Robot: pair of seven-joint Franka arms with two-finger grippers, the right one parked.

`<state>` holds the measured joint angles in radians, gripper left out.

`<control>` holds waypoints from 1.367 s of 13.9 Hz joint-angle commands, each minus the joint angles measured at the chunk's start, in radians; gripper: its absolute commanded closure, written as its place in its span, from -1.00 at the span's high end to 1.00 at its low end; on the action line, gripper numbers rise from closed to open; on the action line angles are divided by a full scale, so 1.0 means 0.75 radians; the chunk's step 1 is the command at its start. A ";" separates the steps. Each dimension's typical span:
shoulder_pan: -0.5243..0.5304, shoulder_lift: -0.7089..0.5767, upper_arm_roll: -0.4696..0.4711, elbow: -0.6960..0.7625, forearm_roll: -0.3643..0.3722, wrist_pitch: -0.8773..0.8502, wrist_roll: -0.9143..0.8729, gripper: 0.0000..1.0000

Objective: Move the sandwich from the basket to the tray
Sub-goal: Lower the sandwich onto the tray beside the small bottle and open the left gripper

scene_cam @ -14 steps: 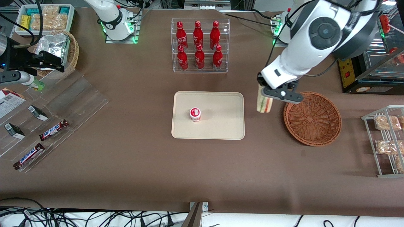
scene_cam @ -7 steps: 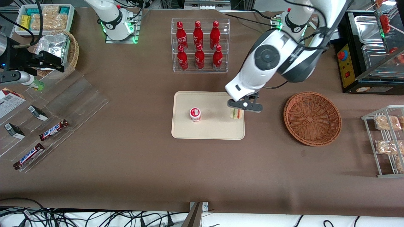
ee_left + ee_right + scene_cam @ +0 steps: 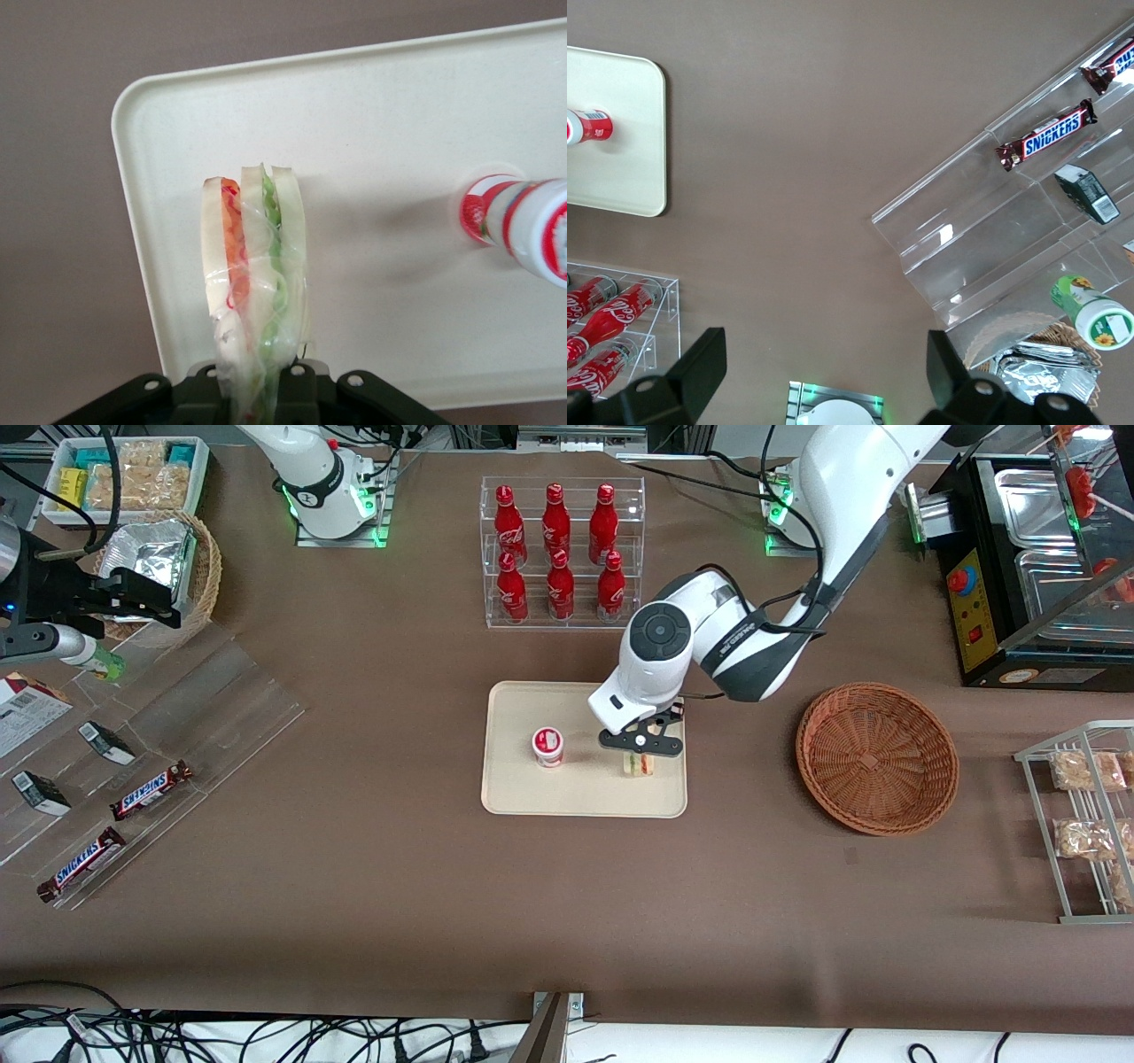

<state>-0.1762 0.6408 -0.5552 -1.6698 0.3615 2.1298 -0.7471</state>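
Note:
My gripper point(image 3: 640, 755) hangs low over the cream tray point(image 3: 514, 793), shut on the wrapped sandwich point(image 3: 638, 764). In the wrist view the sandwich point(image 3: 254, 266) sticks out from between the jaws, its white bread with red and green layers over the tray point(image 3: 390, 106) near a rounded corner. Whether its lower tip touches the tray surface cannot be made out. The reddish-brown wicker basket point(image 3: 876, 756) sits with nothing in it, toward the working arm's end of the table from the tray.
A small red-and-white cup point(image 3: 548, 747) stands on the tray beside the sandwich. A clear rack of red bottles point(image 3: 560, 553) stands farther from the camera than the tray. A wire rack with bagged snacks point(image 3: 1085, 824) sits at the working arm's end.
The gripper has carried the sandwich from beside the basket over to the tray, then lower and closer to the cup. The basket stayed put.

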 commanded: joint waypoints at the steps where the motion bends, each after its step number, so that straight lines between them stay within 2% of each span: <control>1: -0.012 0.060 0.000 0.030 0.086 0.024 -0.055 -1.00; 4: -0.041 0.099 0.006 0.030 0.150 0.026 -0.096 -1.00; 7: -0.041 0.113 0.006 0.030 0.152 0.026 -0.096 -1.00; 8: -0.041 0.113 0.006 0.030 0.152 0.026 -0.096 -0.93; 11: -0.047 0.119 0.006 0.030 0.164 0.026 -0.159 0.28; 13: -0.049 0.117 0.006 0.032 0.191 0.024 -0.202 0.97; 19: -0.011 -0.013 0.000 0.048 0.170 -0.021 -0.308 1.00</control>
<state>-0.1941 0.6985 -0.5537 -1.6293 0.4730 2.1514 -0.9282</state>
